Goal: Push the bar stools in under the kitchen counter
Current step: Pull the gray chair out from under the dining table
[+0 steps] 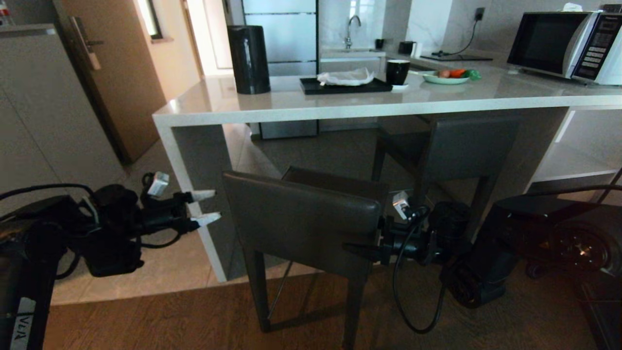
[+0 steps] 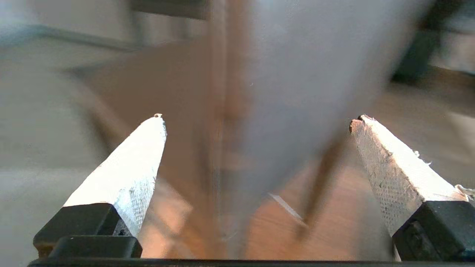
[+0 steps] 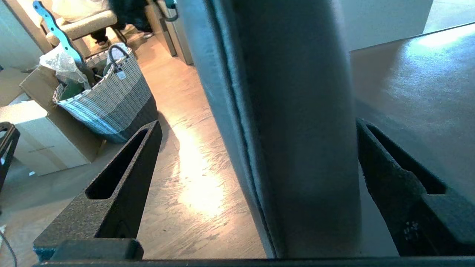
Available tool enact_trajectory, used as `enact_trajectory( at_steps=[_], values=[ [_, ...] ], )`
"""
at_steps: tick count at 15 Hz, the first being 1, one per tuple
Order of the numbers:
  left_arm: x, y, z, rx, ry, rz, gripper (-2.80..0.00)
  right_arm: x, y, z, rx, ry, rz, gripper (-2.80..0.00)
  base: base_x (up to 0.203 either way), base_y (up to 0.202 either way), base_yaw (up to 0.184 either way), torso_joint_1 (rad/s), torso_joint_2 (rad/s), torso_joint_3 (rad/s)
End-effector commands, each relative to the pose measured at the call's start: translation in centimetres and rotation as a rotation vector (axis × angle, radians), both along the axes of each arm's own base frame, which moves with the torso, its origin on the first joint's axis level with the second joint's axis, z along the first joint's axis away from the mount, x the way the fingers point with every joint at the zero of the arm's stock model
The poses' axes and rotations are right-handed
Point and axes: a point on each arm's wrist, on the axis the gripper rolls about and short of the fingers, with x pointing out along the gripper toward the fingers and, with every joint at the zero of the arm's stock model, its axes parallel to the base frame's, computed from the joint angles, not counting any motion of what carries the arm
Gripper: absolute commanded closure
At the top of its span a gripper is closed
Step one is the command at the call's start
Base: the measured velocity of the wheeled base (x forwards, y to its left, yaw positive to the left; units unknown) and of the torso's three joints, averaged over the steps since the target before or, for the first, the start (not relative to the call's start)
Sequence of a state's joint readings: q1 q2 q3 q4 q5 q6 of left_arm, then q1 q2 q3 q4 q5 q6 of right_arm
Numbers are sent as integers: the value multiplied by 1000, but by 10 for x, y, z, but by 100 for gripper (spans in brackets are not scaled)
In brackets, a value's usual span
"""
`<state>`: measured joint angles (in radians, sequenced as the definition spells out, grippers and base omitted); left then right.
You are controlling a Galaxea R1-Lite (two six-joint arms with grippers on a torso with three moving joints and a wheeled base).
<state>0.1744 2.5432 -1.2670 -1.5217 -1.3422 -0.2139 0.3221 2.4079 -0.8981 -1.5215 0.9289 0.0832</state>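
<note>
far stool point(image 1: 457, 146): seat hidden beneath the table point(image 1: 340, 104)
microwave point(image 1: 568, 43): cut off by the edge
left wrist view: surroundings smeared with blur
right hand point(image 1: 376, 238): one fingertip hidden behind near stool point(image 1: 301, 218)

Head view is backlit: daylight from beyond the counter point(image 1: 340, 104) glares off its top, while the stools point(image 1: 303, 218) and floor below sit dim. Left wrist view is heavily motion-smeared, only the white fingers point(image 2: 126, 174) sharp. Right wrist view is sharp, with a blown-out sun patch on the floor beside the backrest point(image 3: 293, 129), whose near face is shadowed.
</note>
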Motion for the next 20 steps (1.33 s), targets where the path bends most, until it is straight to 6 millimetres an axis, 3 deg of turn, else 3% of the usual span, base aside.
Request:
enact_trajectory(
  at_steps=[1, 5, 10, 12, 15, 20],
  values=[
    [13, -4, -19, 19, 37, -143, -280, 0, 0, 1, 3, -9, 7, -280, 0, 0, 0, 0, 0, 0],
    [38, -22, -33, 20, 29, -201, -280, -1, 2, 10, 11, -31, 18, -280, 0, 0, 0, 0, 0, 0],
    [58, -31, -25, 6, 27, -222, -280, -3, 4, 1, 1, -7, 25, -280, 0, 0, 0, 0, 0, 0],
    [55, -32, -19, 14, 13, -228, -280, -2, 5, 0, 2, -6, 27, -280, 0, 0, 0, 0, 0, 0],
    [33, -38, -16, 8, 67, -236, -280, -2, 4, -5, -3, 5, 25, -280, 0, 0, 0, 0, 0, 0],
    [-1, -75, -7, 26, 51, -311, -280, -2, 4, -3, -3, 1, 24, -280, 0, 0, 0, 0, 0, 0]
  ],
)
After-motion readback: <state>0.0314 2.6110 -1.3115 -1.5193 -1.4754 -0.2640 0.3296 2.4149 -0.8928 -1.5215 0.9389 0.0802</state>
